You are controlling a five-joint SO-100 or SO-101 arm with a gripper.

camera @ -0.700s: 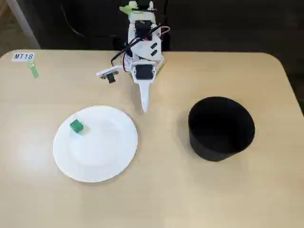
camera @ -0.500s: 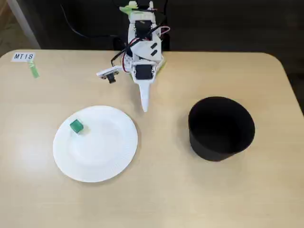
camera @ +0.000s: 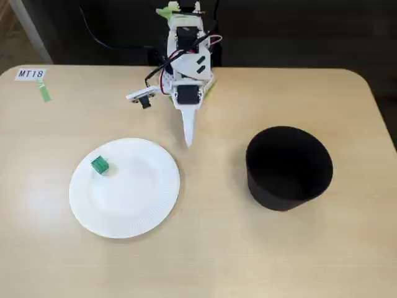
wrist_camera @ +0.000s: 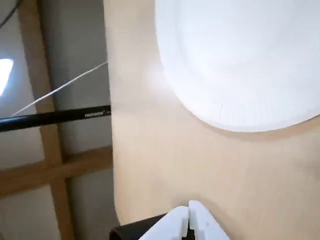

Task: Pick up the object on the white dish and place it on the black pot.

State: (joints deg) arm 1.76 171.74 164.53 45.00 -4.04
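Observation:
A small green block (camera: 100, 165) lies on the upper left part of the white dish (camera: 133, 211) in the fixed view. The black pot (camera: 288, 167) stands on the table to the right, open side up. My gripper (camera: 188, 139) hangs at the middle back of the table, between dish and pot, with its white fingers pressed together and nothing in them. In the wrist view the shut fingertips (wrist_camera: 189, 216) enter from the bottom edge, and part of the white dish (wrist_camera: 240, 60) fills the upper right; the green block is out of that view.
A white label reading MT18 (camera: 31, 74) and a green tape strip (camera: 44, 92) lie at the table's back left corner. The wrist view shows the table edge (wrist_camera: 111, 150), a black rod (wrist_camera: 55, 118) and wooden frame beyond it.

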